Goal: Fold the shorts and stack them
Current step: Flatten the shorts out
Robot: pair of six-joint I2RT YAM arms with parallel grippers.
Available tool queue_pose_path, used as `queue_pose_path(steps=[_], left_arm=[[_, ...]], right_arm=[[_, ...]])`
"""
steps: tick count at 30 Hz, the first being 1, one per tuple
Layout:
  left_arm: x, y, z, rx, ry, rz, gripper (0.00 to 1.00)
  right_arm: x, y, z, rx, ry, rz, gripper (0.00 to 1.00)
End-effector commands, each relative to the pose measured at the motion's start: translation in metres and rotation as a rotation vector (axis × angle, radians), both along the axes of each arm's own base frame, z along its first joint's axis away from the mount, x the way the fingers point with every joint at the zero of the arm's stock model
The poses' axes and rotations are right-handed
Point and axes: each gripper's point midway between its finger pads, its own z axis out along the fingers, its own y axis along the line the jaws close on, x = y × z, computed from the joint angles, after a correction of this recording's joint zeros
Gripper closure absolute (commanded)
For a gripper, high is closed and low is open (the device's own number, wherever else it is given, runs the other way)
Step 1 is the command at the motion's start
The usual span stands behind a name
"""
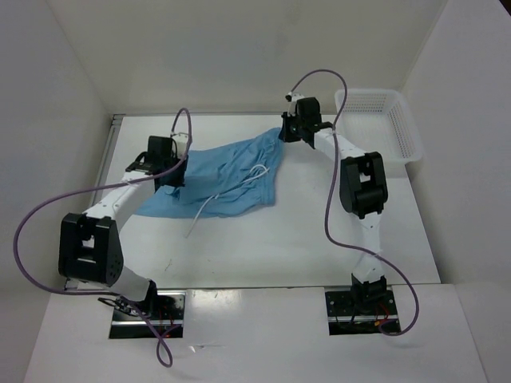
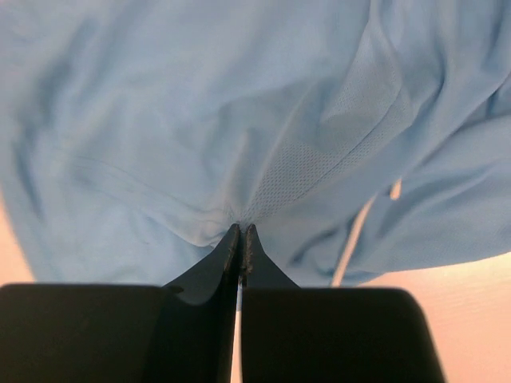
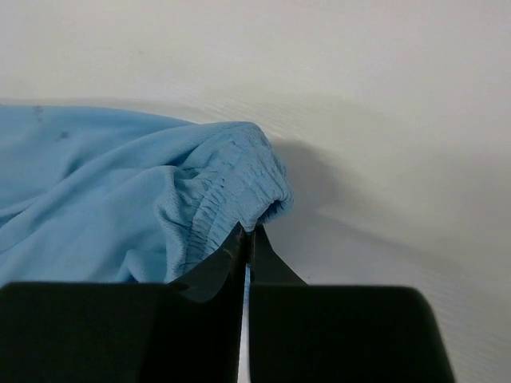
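The light blue shorts (image 1: 227, 177) are stretched across the middle of the table between both arms, their white drawstring (image 1: 239, 187) trailing to the front. My left gripper (image 1: 168, 171) is shut on the shorts' left edge; in the left wrist view its fingertips (image 2: 241, 231) pinch a fold of the blue cloth (image 2: 200, 120). My right gripper (image 1: 289, 132) is shut on the gathered elastic waistband at the far right corner; in the right wrist view the tips (image 3: 249, 231) pinch the waistband (image 3: 231, 175) just above the table.
A white plastic mesh basket (image 1: 382, 124) stands at the back right, beside the right arm. White walls close the table at the back and both sides. The table's near edge (image 1: 255, 286) runs in front of the arm bases.
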Motion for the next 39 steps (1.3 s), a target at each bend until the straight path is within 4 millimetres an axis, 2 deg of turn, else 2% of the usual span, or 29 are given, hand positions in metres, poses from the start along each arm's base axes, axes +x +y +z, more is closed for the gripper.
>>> queue_pose_path(steps=[1, 3, 5, 6, 7, 9, 10, 11, 12, 13, 17, 18, 20, 21, 23, 24, 26, 27, 28, 29, 31, 32, 33, 36, 39], left_arm=[[0.029, 0.024, 0.074, 0.008, -0.211, 0.077, 1.00], [0.032, 0.033, 0.102, 0.003, -0.275, 0.100, 1.00], [0.031, 0.049, 0.120, 0.004, -0.312, 0.139, 1.00], [0.029, 0.052, 0.136, -0.003, -0.351, 0.144, 1.00], [0.027, 0.056, 0.142, -0.003, -0.367, 0.153, 1.00], [0.018, 0.061, 0.155, -0.003, -0.400, 0.166, 1.00], [0.013, 0.059, 0.155, -0.009, -0.403, 0.159, 1.00], [0.011, 0.063, 0.162, -0.009, -0.422, 0.167, 1.00], [0.004, 0.061, 0.170, -0.016, -0.446, 0.160, 1.00], [0.004, 0.069, 0.182, -0.014, -0.489, 0.179, 1.00], [-0.003, 0.086, 0.248, -0.011, -0.673, 0.219, 1.00], [-0.010, 0.091, 0.274, -0.008, -0.744, 0.231, 1.00], [-0.016, 0.094, 0.300, -0.006, -0.837, 0.237, 1.00], [-0.027, 0.090, 0.315, -0.012, -0.884, 0.224, 1.00], [-0.036, 0.084, 0.324, -0.024, -0.907, 0.195, 1.00], [-0.047, 0.083, 0.334, -0.024, -0.939, 0.194, 1.00], [-0.057, 0.080, 0.339, -0.027, -0.964, 0.184, 1.00], [-0.070, 0.075, 0.351, -0.035, -1.001, 0.159, 1.00], [-0.077, 0.072, 0.359, -0.039, -1.031, 0.145, 1.00], [-0.090, 0.067, 0.365, -0.045, -1.061, 0.125, 1.00], [-0.104, 0.055, 0.377, -0.062, -1.115, 0.058, 1.00], [-0.121, 0.048, 0.391, -0.066, -1.169, 0.028, 1.00], [-0.126, 0.043, 0.391, -0.072, -1.185, 0.000, 1.00], [-0.139, 0.042, 0.407, -0.064, -1.271, -0.009, 1.00], [-0.140, 0.044, 0.412, -0.059, -1.295, -0.001, 1.00]], right_arm=[[-0.006, -0.008, 0.134, 0.002, -0.264, 0.062, 1.00], [-0.018, -0.009, 0.152, 0.005, -0.282, 0.079, 1.00], [-0.032, -0.015, 0.186, 0.014, -0.332, 0.090, 1.00], [-0.040, -0.018, 0.188, 0.000, -0.327, 0.097, 1.00], [-0.050, -0.018, 0.208, 0.012, -0.361, 0.108, 1.00], [-0.059, -0.021, 0.224, 0.000, -0.392, 0.116, 1.00], [-0.067, -0.021, 0.226, 0.003, -0.386, 0.126, 1.00], [-0.079, -0.025, 0.244, -0.014, -0.428, 0.137, 1.00], [-0.087, -0.024, 0.252, -0.013, -0.441, 0.161, 1.00], [-0.102, -0.026, 0.266, -0.017, -0.462, 0.176, 1.00], [-0.133, -0.030, 0.307, -0.027, -0.551, 0.217, 1.00], [-0.147, -0.034, 0.329, -0.029, -0.604, 0.217, 1.00], [-0.161, -0.037, 0.352, -0.023, -0.658, 0.213, 1.00], [-0.175, -0.039, 0.370, -0.022, -0.704, 0.221, 1.00], [-0.190, -0.039, 0.385, -0.002, -0.736, 0.236, 1.00], [-0.208, -0.039, 0.405, 0.011, -0.787, 0.255, 1.00], [-0.225, -0.040, 0.417, 0.020, -0.817, 0.272, 1.00], [-0.234, -0.041, 0.422, 0.024, -0.827, 0.281, 1.00], [-0.250, -0.043, 0.438, 0.031, -0.872, 0.287, 1.00], [-0.259, -0.042, 0.439, 0.037, -0.871, 0.308, 1.00], [-0.285, -0.042, 0.461, 0.074, -0.915, 0.331, 1.00], [-0.295, -0.039, 0.464, 0.094, -0.916, 0.363, 1.00], [-0.306, -0.037, 0.471, 0.110, -0.925, 0.382, 1.00], [-0.332, -0.035, 0.484, 0.169, -0.935, 0.426, 1.00], [-0.345, -0.037, 0.494, 0.225, -0.924, 0.425, 1.00]])
